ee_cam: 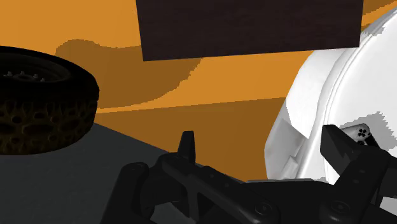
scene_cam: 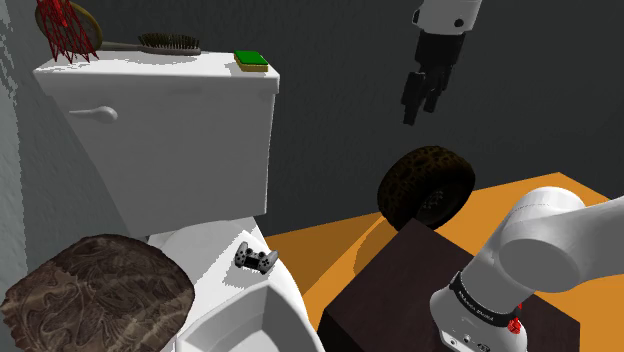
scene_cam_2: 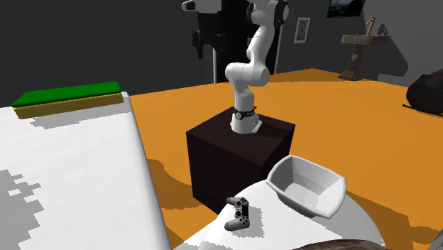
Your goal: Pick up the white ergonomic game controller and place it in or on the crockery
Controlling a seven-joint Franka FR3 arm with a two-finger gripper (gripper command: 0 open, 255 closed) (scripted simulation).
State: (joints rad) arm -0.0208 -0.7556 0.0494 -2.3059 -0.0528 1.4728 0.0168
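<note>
Pincer (ee_cam: pixel 257 135) open; controller (scene_cam: pixel 256 260) long axis toward stand (scene_cam: pixel 410 275).

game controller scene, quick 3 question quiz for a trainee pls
1. True or false: the gripper holds the game controller.
2. What lies on top of the toilet tank? A the green sponge; B a mug; C the game controller.
3. Fill in: in the second exterior view, the controller lies beside a white ____.

Key: 1 false, the gripper hangs open, well above it. 2 A. 3 bowl.
</note>
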